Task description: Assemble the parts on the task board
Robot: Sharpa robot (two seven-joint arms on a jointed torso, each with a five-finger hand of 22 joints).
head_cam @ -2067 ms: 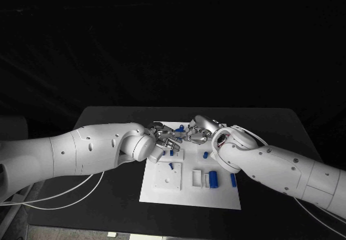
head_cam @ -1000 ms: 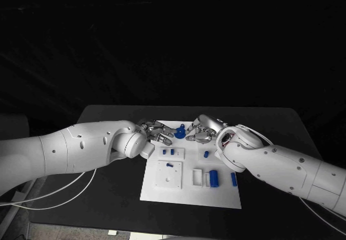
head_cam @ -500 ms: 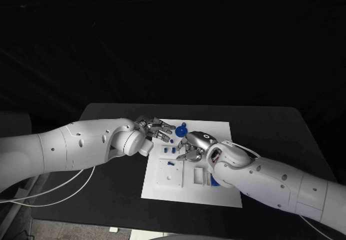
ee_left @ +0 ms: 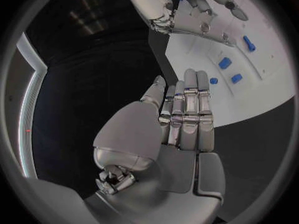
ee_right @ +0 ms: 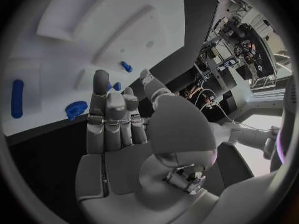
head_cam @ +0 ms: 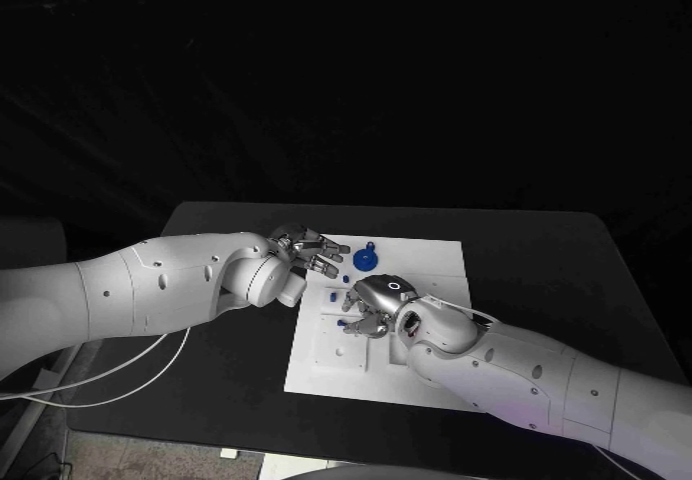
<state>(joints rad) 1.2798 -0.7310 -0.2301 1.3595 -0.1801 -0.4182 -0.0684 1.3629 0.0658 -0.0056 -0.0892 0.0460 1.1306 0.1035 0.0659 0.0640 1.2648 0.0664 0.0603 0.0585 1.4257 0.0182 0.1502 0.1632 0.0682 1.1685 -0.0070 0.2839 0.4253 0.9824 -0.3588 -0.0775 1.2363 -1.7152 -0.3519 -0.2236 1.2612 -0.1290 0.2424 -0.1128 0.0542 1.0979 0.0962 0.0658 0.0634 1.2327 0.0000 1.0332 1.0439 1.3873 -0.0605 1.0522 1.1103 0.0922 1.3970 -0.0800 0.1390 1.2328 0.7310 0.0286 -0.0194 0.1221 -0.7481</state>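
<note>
We find the task board point(head_cam: 433, 262) lying flat in the middle of the black worktop point(head_cam: 548, 260), with both hands over its far half. The left hand point(head_cam: 306, 247) hangs at the board's far-left corner, fingers straight and together, gripping nothing — the left wrist view confirms a bare palm. The right hand point(head_cam: 372, 303) sits lower over the board's left-centre. Its fingers are partly curled in the right wrist view, and we see no part between them, so we judge it empty as well.

A round blue part point(head_cam: 365, 260) rests on the board's far area, between the two hands and just beside the left fingertips. Small blue pegs point(ee_left: 225, 62) lie scattered nearby. We judge the right hand is positioned low in order to reach a peg below it.
</note>
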